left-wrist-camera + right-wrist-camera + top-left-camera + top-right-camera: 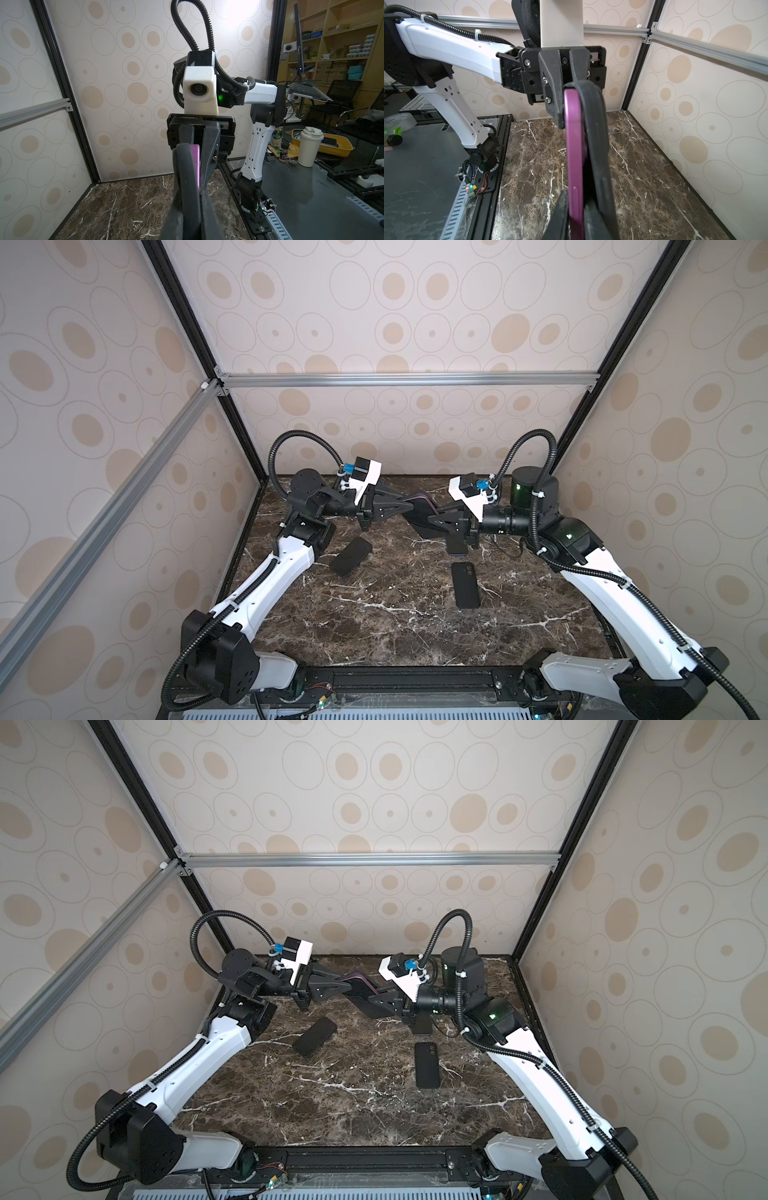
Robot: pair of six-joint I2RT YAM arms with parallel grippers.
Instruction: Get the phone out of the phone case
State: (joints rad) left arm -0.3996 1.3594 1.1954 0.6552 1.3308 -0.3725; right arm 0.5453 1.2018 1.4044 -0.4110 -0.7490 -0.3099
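Note:
A purple phone in a black phone case hangs edge-up above the back middle of the table, between both arms. My right gripper is shut on the phone's edge. One of its fingers sits between the phone and the case rim, which bows away from the phone there. At the opposite end my left gripper is shut on the case, with a strip of the phone beside it. In both top views the left gripper and the right gripper meet at the case.
A black phone-like slab lies slanted on the marble table, left of centre. A black slab with camera cut-outs lies right of centre. Another dark flat thing shows partly under the right wrist. Patterned walls close in three sides.

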